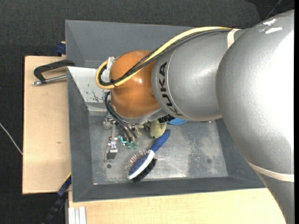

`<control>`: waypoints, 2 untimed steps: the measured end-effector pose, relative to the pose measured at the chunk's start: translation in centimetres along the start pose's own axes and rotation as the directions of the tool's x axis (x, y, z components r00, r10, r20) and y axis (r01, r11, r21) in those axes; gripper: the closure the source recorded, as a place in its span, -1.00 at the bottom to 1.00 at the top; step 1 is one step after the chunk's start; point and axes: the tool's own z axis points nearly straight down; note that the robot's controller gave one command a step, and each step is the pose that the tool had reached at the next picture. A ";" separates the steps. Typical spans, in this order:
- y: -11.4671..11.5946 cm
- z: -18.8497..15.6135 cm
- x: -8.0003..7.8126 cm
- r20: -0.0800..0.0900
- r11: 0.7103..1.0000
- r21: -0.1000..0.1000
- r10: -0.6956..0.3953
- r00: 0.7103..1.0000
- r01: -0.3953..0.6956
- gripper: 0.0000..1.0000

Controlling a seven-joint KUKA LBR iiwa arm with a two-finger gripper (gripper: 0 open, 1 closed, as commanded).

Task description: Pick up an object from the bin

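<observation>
My gripper (117,138) hangs below the orange wrist cover, low over the left middle of the bin floor. A small green piece (129,144) lies right beside it, on its lower right. A blue and white hairbrush (142,163) lies on the floor just below and right of the gripper, bristles up, its blue handle (160,142) pointing up and right. A pale yellow thing (156,129) sits by the handle's end, partly under the arm.
A white sheet with black specks (86,85) leans in the bin's upper left corner. A bit of something blue (178,122) peeks from beneath the arm. The large grey arm covers the bin's upper right and hides what lies there.
</observation>
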 end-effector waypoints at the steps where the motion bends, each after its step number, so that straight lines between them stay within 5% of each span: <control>1: -2.3 2.5 0.1 0.006 0.886 0.003 -0.464 0.886 0.464 -1.00; 2: -5.5 -3.6 -5.3 0.020 0.935 0.003 -0.354 0.935 0.354 -1.00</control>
